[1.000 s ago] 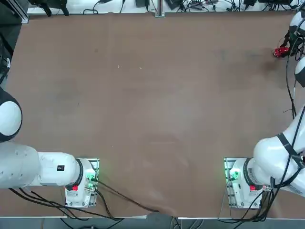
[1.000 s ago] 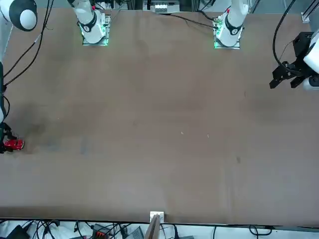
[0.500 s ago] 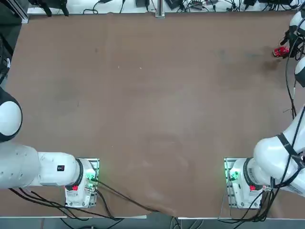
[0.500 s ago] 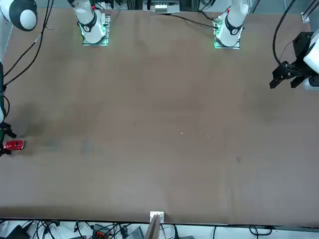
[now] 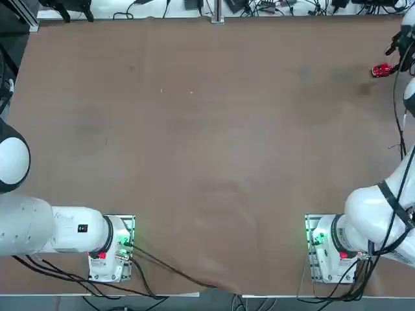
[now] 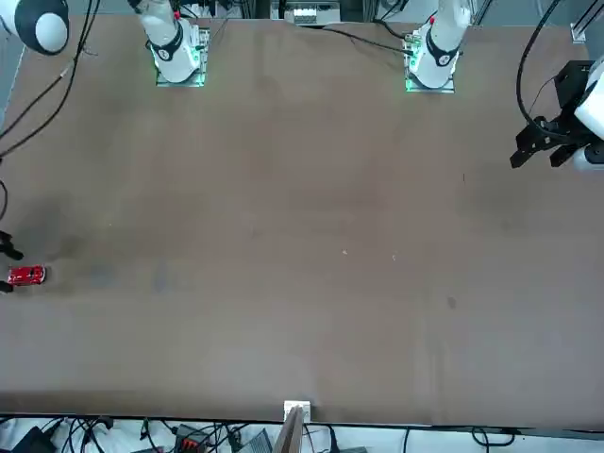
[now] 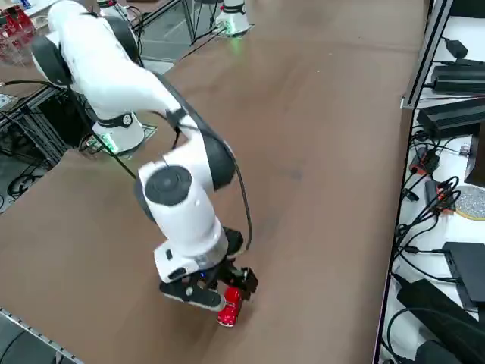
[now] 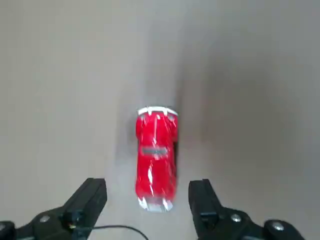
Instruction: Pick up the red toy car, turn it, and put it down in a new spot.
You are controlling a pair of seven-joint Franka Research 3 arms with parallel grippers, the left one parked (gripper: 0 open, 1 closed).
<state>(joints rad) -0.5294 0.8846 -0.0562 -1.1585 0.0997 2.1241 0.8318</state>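
My right end effector [image 8: 147, 196]: wide open, nothing in it | red toy car [image 8: 156, 159]: on the surface [image 7: 326, 227] by its far right corner, just ahead of my fingertips, long axis pointing away between them | nearer arm: my right, easily

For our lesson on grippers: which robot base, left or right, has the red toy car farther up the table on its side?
The right base.

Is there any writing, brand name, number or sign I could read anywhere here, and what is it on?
None that can be read.
The red toy car shows no lettering.
The small dark square on the left arm is too small to make out.
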